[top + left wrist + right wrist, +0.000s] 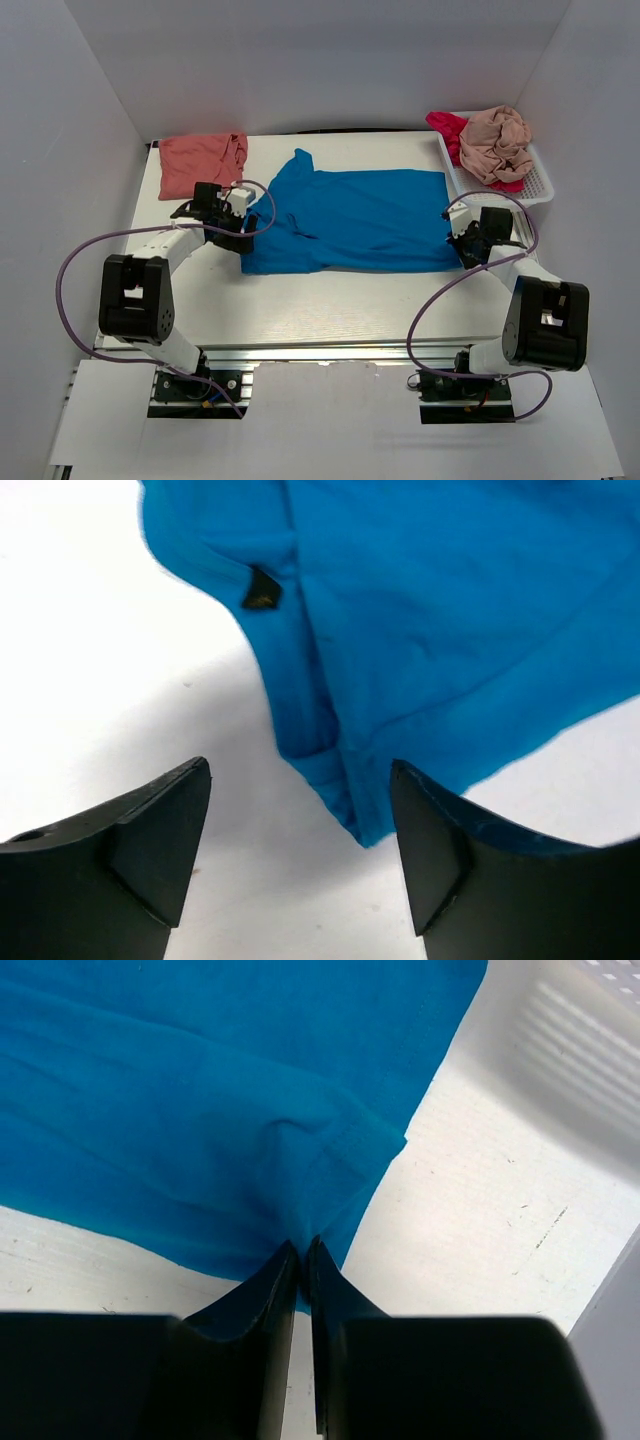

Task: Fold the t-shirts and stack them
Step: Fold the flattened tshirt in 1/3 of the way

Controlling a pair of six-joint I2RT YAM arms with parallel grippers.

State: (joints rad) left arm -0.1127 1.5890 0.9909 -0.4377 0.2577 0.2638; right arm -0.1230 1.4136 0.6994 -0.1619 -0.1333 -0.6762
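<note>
My right gripper [302, 1245] has its fingers drawn almost together, with only a thin slit between them. A pucker of the blue t-shirt [350, 220] runs into their tips, so I read this as a pinch on the near corner of the hem. Creases fan out from that point across the cloth. I think the hold is there to pin the corner while the other end is worked.

My left gripper [300, 770] is spread wide and holds nothing. A pointed fold of the same shirt hangs into the gap between its fingers, and the right finger overlaps the blue edge. I cannot tell whether it touches the cloth. A small black label [262, 590] shows on a seam further up.

The blue shirt lies spread across the middle of the table [330, 300] between my two arms. Its straight hem is toward the right arm and one sleeve points away from me. Laid flat like this, it seems ready for folding lengthwise.

A salmon t-shirt [200, 160] lies folded in a flat rectangle at the far left corner, apart from the blue one, perhaps to start the stack. A beige-pink t-shirt [495, 145] and a magenta-red t-shirt [445, 128] lie crumpled in the white slotted basket [541, 186] at the far right, not yet folded.
</note>
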